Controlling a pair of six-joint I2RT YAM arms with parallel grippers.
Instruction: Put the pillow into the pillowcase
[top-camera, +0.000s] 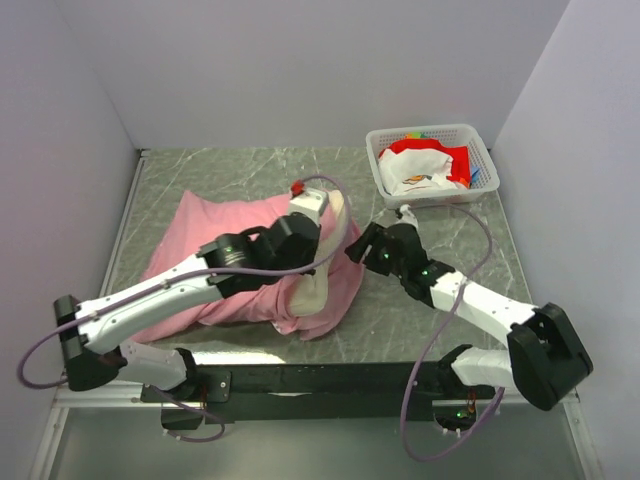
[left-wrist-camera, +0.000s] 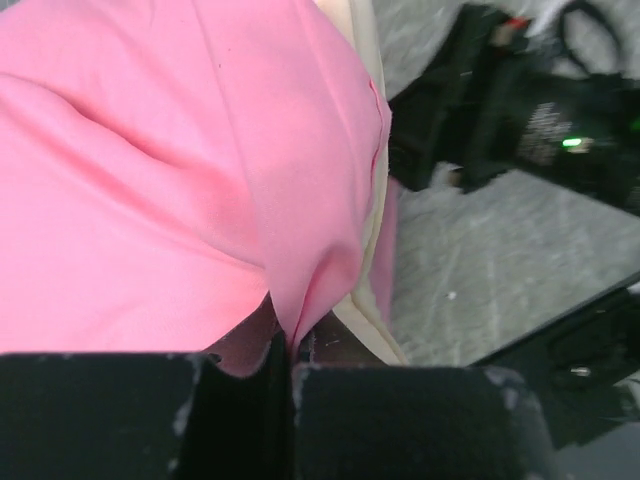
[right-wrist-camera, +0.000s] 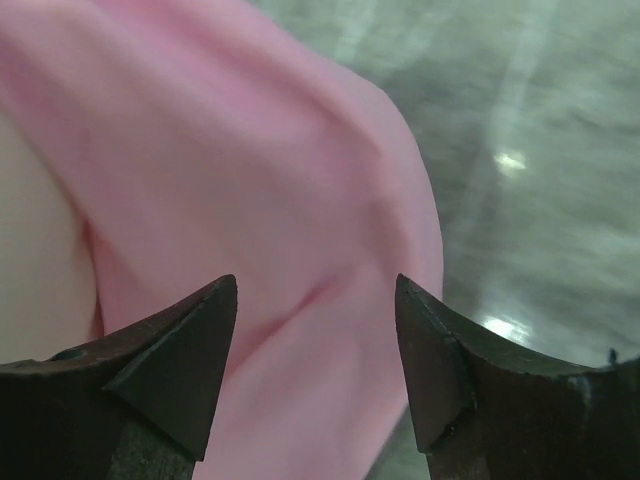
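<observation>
The pink pillowcase (top-camera: 200, 250) lies wrinkled across the left and middle of the table. The cream pillow (top-camera: 312, 295) sticks out of its right end, partly covered. My left gripper (top-camera: 325, 225) reaches over that end and is shut on a fold of the pillowcase (left-wrist-camera: 150, 200). In the left wrist view that gripper (left-wrist-camera: 290, 350) pinches pink cloth, with the pillow's edge (left-wrist-camera: 372, 250) just right of it. My right gripper (top-camera: 358, 243) is open beside the same end. In the right wrist view it (right-wrist-camera: 315, 300) hovers over the pillowcase (right-wrist-camera: 250, 180), holding nothing, and the pillow (right-wrist-camera: 30, 270) shows at left.
A white basket (top-camera: 478, 150) with red and white cloth stands at the back right. The grey marbled table (top-camera: 440, 300) is walled on the left, back and right. The right arm (left-wrist-camera: 500, 100) shows dark close to the left gripper.
</observation>
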